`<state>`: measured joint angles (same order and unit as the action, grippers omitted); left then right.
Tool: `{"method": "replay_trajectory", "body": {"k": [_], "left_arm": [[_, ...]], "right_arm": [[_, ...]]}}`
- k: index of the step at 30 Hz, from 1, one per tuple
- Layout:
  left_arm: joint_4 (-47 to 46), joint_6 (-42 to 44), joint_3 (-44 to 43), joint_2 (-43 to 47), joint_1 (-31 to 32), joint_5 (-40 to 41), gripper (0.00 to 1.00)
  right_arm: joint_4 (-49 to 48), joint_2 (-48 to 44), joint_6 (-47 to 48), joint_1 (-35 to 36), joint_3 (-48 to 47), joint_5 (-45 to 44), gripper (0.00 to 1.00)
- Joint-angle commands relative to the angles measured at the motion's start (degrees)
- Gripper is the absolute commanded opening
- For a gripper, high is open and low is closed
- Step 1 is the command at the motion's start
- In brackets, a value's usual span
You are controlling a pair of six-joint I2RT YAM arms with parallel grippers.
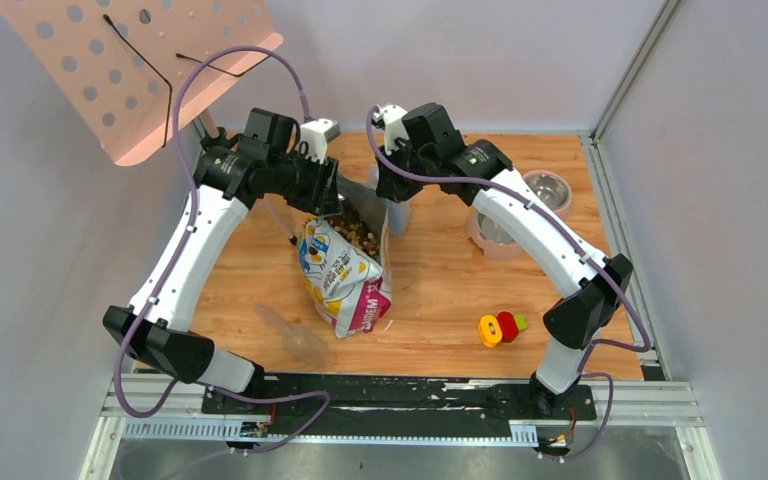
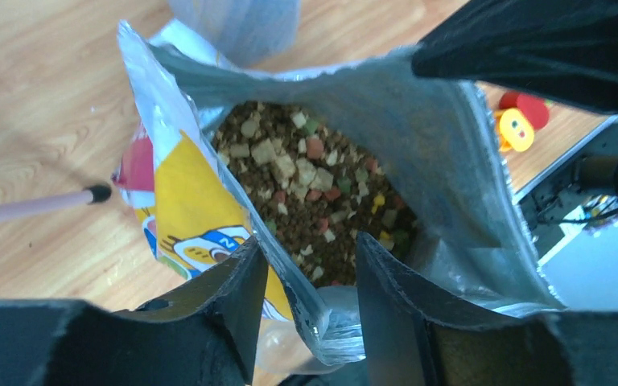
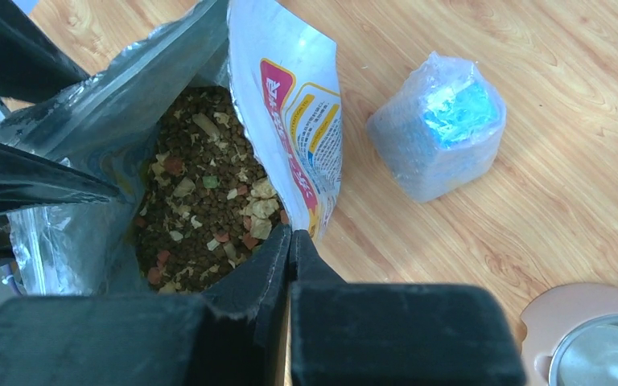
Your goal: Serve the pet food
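The pet food [image 2: 306, 193] is brown kibble mixed with pale and coloured bits, lying inside the open printed bag [image 1: 345, 280], which stands mid-table. My left gripper [image 2: 310, 277] is open and straddles the bag's near rim [image 2: 290, 265], which passes loosely between the fingers [image 2: 233, 297]. In the top view the left gripper [image 1: 332, 200] hangs over the bag's mouth. My right gripper [image 3: 290, 235] is shut on the bag's opposite rim, just beside the pet food [image 3: 201, 201]. From above, the right gripper [image 1: 385, 195] sits at the mouth's far right.
A pink stand with steel bowls [image 1: 520, 215] sits at the right. A plastic-wrapped bluish block [image 3: 438, 125] stands behind the bag. A clear scoop [image 1: 295, 335] lies front left and a yellow-red toy [image 1: 500, 327] front right. A pink perforated board [image 1: 130, 70] leans at the back left.
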<state>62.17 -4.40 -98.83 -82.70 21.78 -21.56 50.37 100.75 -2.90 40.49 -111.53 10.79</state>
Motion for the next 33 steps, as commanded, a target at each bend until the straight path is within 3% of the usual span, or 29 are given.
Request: {"method": "replay_trajectory", "body": {"k": [1,2,5,10,13,17,21,24,25,31,33], "left_arm": [[6.1,3.3,-0.2,-1.2,0.7,4.2,0.47],[7.5,6.3,-1.7,-2.3,0.7,5.0,0.45],[15.1,12.5,-5.6,-4.3,0.7,8.6,0.26],[17.8,21.3,-15.3,-4.9,0.7,17.9,0.03],[17.8,24.0,-21.2,-5.6,0.7,21.2,0.0],[21.4,24.6,-27.5,-7.5,0.7,18.5,0.0],[22.2,25.3,-22.4,-6.4,0.7,17.2,0.0],[20.5,25.7,-18.0,-5.1,0.7,16.5,0.18],[20.5,25.8,-17.6,-5.2,0.7,16.0,0.2],[22.2,24.2,-22.0,-7.9,0.7,10.3,0.47],[21.4,23.5,-22.3,-7.7,0.7,10.2,0.52]], "right_arm": [[-9.3,-2.3,0.3,-0.3,-5.4,-3.5,0.0],[-9.2,-2.6,0.6,-0.3,-5.2,-3.6,0.0],[-9.3,-4.1,1.7,-0.4,-4.6,-3.9,0.0],[-7.8,-5.3,2.6,-0.4,-7.0,-3.8,0.0],[-6.7,-5.2,4.6,-0.4,-7.8,-4.9,0.0],[-6.6,-5.2,5.5,-0.7,-7.9,-6.1,0.0],[-6.2,-4.9,5.6,-0.8,-6.9,-5.2,0.0],[-5.6,-4.1,5.0,-0.8,-5.4,-3.9,0.0],[-5.6,-3.7,4.6,-0.8,-5.7,-3.1,0.0],[-5.4,-0.9,3.2,-0.8,-9.1,-3.5,0.0],[-5.4,-0.9,3.2,-0.8,-9.1,-3.2,0.11]]}}
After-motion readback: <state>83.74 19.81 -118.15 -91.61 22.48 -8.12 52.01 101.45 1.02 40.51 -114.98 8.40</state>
